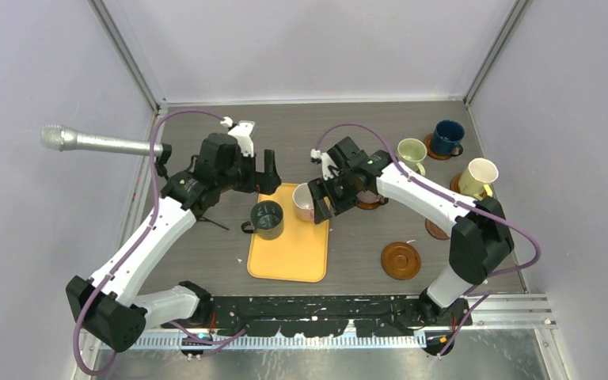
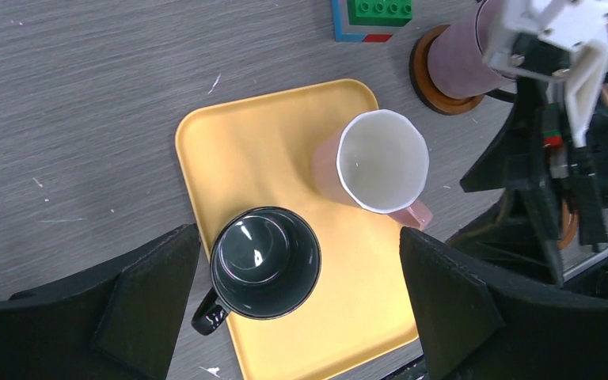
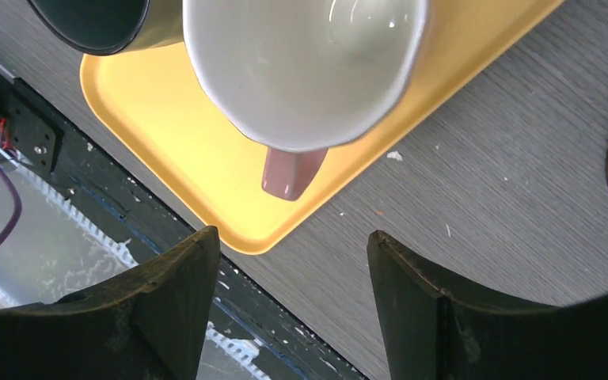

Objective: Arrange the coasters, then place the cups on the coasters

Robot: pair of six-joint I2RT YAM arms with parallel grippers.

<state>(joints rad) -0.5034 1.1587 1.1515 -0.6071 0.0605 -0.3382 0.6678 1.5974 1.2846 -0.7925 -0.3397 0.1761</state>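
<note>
On the yellow tray stand a dark green cup and a pink-cream cup. My left gripper hangs open over the dark green cup, its fingers wide on either side and apart from it. My right gripper is open just off the pink-cream cup, whose handle points at it. A mauve cup sits on a coaster. Navy, light green and pale yellow cups stand at the right rear. One coaster lies bare.
A silver microphone juts in from the left wall. A multicoloured cube lies beyond the tray. Another coaster shows partly under the right arm. The black rail runs along the near table edge.
</note>
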